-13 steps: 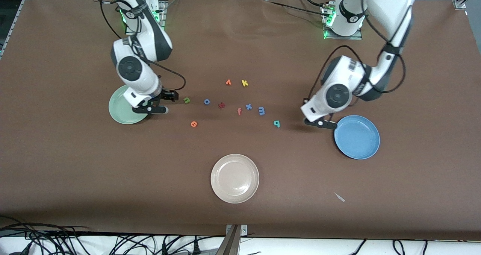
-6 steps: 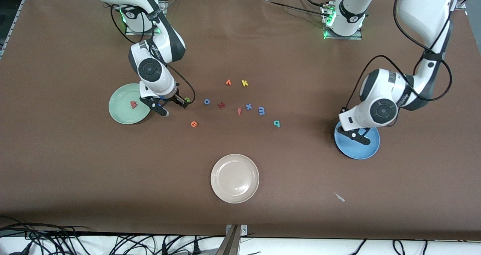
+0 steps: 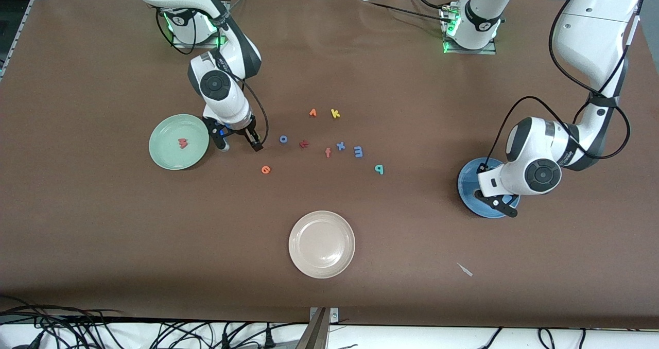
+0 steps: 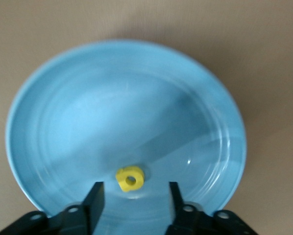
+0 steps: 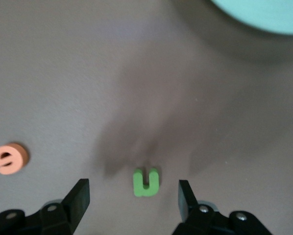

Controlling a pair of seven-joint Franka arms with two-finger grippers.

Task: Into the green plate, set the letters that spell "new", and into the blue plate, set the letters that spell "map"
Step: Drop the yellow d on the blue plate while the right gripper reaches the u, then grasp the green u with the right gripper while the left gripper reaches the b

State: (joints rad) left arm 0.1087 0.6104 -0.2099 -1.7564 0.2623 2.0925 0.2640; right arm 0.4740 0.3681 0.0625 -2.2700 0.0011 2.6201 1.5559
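Observation:
My left gripper (image 3: pixel 498 204) hangs open over the blue plate (image 3: pixel 471 180). In the left wrist view the yellow a (image 4: pixel 130 178) lies in the blue plate (image 4: pixel 112 107), just ahead of the open left gripper (image 4: pixel 134 198) and touching neither finger. My right gripper (image 3: pixel 238 144) is open, low over the table beside the green plate (image 3: pixel 167 156). The salmon w (image 3: pixel 182 143) lies in that plate. The right wrist view shows the green n (image 5: pixel 146 182) on the table between the open fingers of the right gripper (image 5: pixel 134 196), untouched. Also loose on the table are the orange e (image 3: pixel 265 170), blue m (image 3: pixel 358 152) and teal p (image 3: pixel 379 169).
A beige plate (image 3: pixel 322 244) sits nearer the front camera. Mid-table lie a blue o (image 3: pixel 283 139), dark red letter (image 3: pixel 304 143), salmon f (image 3: pixel 328 153), blue x (image 3: pixel 340 145), yellow k (image 3: pixel 335 114) and an orange letter (image 3: pixel 312 113). A small scrap (image 3: pixel 465 269) lies near the front edge.
The left gripper moved from beside the blue plate to over it and opened, leaving the yellow a in it. The right gripper left the green plate and came over the green n.

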